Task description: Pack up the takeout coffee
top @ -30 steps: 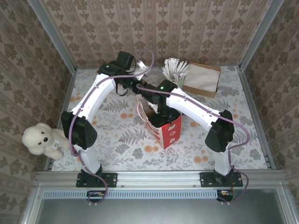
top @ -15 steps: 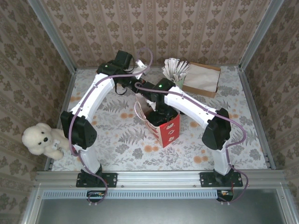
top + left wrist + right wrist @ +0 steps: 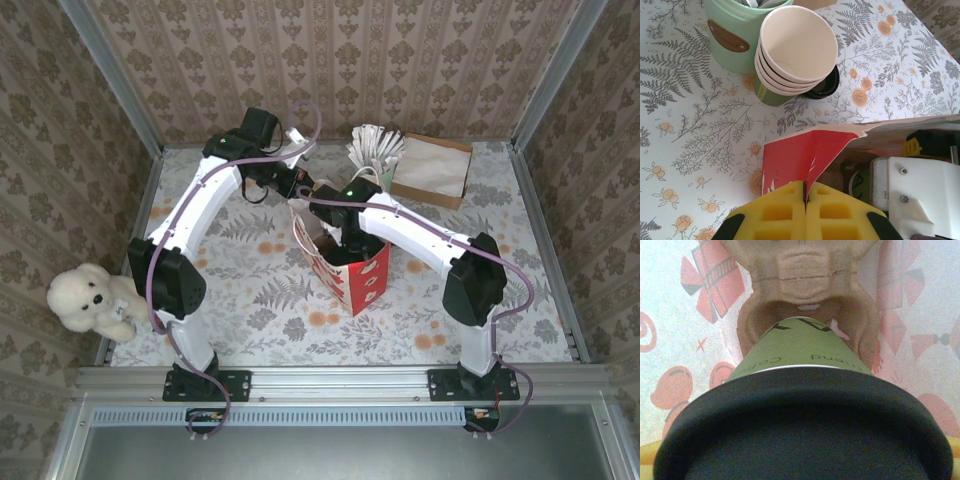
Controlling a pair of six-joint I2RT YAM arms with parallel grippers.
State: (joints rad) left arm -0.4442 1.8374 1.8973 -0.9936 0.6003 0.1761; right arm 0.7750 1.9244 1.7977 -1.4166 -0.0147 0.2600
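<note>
Red gift bag is standing open around the middle of the table, a bit toward the far edge. Left pincer is clenched on the bag's upper rim, yellow pads pressing together with the red paper nipped between them. Right pincer is reaching down inside the bag, grasping the takeout coffee with jaws standing wide around the cup. Black lid is sitting on top, nearest the right wrist camera. The cup's lower end is dipping into a well of the brown cardboard carrier at the bag's bottom (cannot tell whether it is seated or hanging just above). Beyond the bag toward the far edge, a stack of lidless green cups is leaning tilted beside a mint jar, with a loose black lid lying just behind the stack. A white teddy bear is sitting past the table's left edge.
</note>
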